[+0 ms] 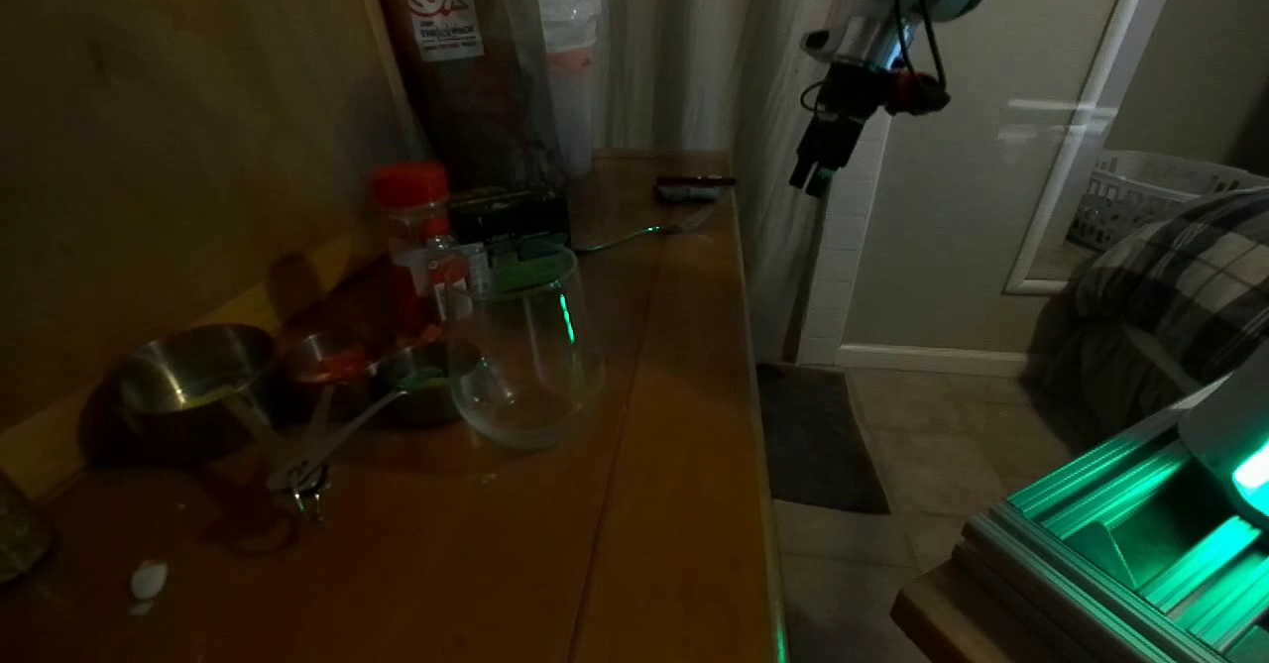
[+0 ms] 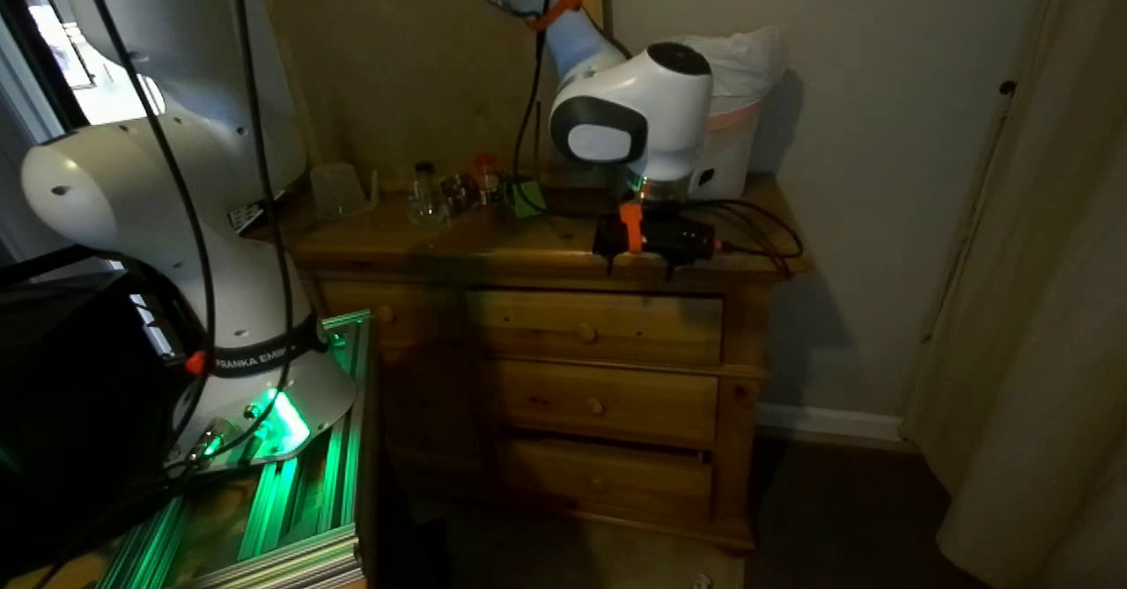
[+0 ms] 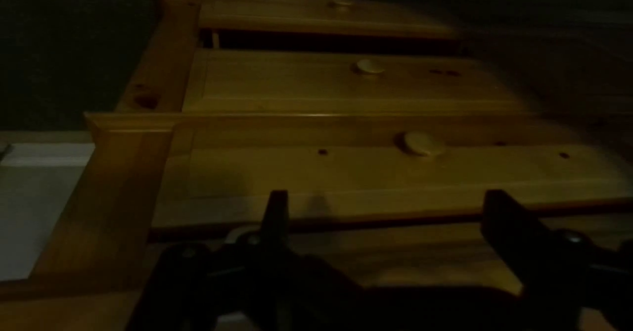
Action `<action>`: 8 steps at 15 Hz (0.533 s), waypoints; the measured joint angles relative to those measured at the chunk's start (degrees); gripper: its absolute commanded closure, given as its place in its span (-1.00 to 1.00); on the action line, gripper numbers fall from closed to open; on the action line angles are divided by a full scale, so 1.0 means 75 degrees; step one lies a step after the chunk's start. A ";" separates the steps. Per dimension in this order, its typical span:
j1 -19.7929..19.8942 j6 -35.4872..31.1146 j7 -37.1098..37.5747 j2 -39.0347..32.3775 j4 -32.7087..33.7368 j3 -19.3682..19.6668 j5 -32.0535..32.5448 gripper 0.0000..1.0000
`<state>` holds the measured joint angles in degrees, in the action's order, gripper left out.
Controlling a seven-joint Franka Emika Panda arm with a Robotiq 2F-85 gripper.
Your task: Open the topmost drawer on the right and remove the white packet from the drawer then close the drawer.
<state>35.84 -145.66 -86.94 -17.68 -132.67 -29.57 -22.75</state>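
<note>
Though cluttered, dresser [image 2: 528,267] near curtain [image 2: 1039,307].

The brown wooden dresser top [image 1: 684,465] carries a clear, rounded drinking glass [image 1: 525,371]. Beside it sit round metal measuring cups [image 1: 193,371]; near it, a red-lidded clear jar [image 1: 410,232]; farther from it, a metal fork [image 1: 649,231] and tall brown paper bag [image 1: 476,98].

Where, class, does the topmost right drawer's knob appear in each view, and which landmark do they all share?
In an exterior view: the knob is just below the picture's centre, lower than the tool.
In the wrist view: it is the knob nearest the tool, right of centre and above the tool in the picture.
In an exterior view: not there; the tool is above and right of centre.
Shared landmark: the tool, seen in all three.
</note>
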 measured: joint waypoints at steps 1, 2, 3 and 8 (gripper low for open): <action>-0.0115 0.0274 -0.0178 0.0424 -0.0092 0.0112 -0.0373 -1.00; -0.0327 0.0556 -0.0342 0.0848 -0.0174 0.0323 -0.0765 -1.00; -0.0621 0.0817 -0.0456 0.1245 -0.0245 0.0618 -0.1091 -1.00; -0.2450 0.1643 -0.0409 0.2506 -0.0590 0.2564 -0.1491 -1.00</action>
<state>17.47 -133.34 -90.01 1.12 -137.09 -10.34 -33.93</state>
